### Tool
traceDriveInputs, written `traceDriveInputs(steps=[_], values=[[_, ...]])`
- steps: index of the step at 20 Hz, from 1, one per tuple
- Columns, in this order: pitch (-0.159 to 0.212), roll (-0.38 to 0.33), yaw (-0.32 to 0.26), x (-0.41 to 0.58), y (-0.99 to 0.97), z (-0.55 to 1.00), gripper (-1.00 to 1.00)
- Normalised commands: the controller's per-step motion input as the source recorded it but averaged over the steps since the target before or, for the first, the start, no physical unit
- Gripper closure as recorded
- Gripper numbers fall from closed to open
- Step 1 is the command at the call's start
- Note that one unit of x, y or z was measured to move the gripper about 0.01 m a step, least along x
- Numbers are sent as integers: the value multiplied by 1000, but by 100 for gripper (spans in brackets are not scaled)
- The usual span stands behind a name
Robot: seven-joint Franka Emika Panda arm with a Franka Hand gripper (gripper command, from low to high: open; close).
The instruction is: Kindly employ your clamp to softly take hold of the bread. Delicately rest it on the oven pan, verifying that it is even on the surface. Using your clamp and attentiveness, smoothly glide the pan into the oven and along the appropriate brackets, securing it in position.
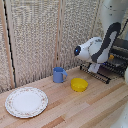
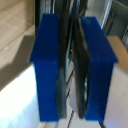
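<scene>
A wooden desk (image 1: 85, 107) is seen in the exterior view, with a woven screen (image 1: 40, 35) standing behind it. A white patterned plate (image 1: 26, 102) lies near the desk's back edge, toward the exterior view's left. A blue mug (image 1: 59, 75) stands near the back edge too, around the middle of the desk, and a round yellow bowl (image 1: 79, 84) sits just beside it, toward the exterior view's right and slightly forward.

At the back corner on the exterior view's right, part of the oven (image 1: 119, 56) is visible, largely covered by the white and grey arm (image 1: 97, 49). The dark, wire-rack-like pan (image 1: 102, 73) projects from the oven's front over the desk. The arm is bent low over the pan, and the clamp (image 1: 94, 67) is lowered to the pan's level. A small orange patch (image 1: 111, 57) is glimpsed just behind the arm, by the oven; whether it is the bread cannot be told.

In the wrist view, the two blue fingertips (image 2: 49, 67) are shown drawn close together, with a thin dark edge (image 2: 75, 65) pressed between them. This edge is taken to be the pan's rim, though the blur allows little certainty. The bread is not made out anywhere else.
</scene>
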Motion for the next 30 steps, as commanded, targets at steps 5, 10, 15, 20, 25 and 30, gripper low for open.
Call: traceDriveInputs(steps=[5, 10, 15, 20, 25, 30], values=[[25, 152, 0, -222, -887, 610, 100], [20, 90, 0, -177, -996, 415, 100], [14, 64, 0, -98, -1000, 232, 100], [0, 56, 0, -54, -1000, 231, 100], [0, 39, 6, 18, -633, 73, 100], [0, 35, 4, 104, -5, 17, -100]])
